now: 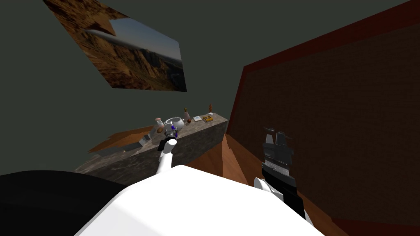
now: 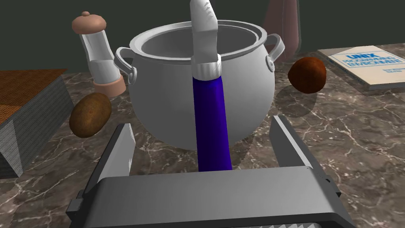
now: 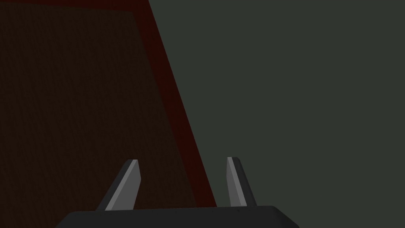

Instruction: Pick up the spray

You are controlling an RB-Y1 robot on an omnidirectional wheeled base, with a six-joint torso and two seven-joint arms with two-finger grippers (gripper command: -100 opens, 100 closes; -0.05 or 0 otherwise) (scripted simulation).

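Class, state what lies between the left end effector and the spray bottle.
Nothing: the left wrist view shows the spray bottle standing untouched between the fingers of the open left end effector.

I see a grey pot on the marble counter, a mill and potato on one side of it, a brown ball and book on the other.

Blue spray bottle on a marbled table.
Slim blue body, white nozzle top, standing near upright, close before a grey pot.
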